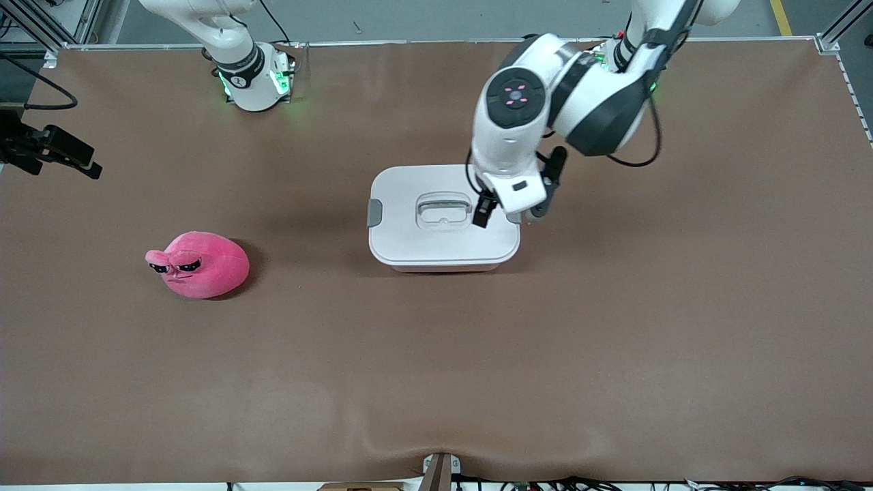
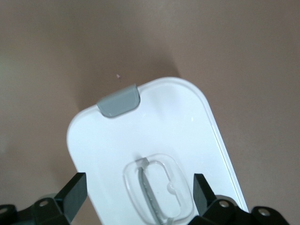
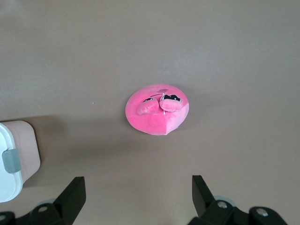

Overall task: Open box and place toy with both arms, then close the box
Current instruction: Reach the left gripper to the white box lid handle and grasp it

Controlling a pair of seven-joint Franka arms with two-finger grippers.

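Front view: your left gripper [image 1: 501, 215] hovers spread wide over the lidded box [image 1: 443, 218] at frame centre; plush toy [image 1: 199, 264] lies lower left on the table [image 1: 614, 341]; right gripper [image 3: 136, 197] gapes above it

This is a robotics lab or test cell rather than a home. A wide counter [image 1: 614, 354] covered in plain brown sheeting carries two white arms bolted at one edge, their bases [image 1: 262, 82] lit green. Aluminium frame rails [image 1: 835, 27] stand at the counter's corners, loose cables [image 1: 580, 483] run along the edge nearest the front camera, and the grey floor carries a yellow line [image 1: 781, 17].
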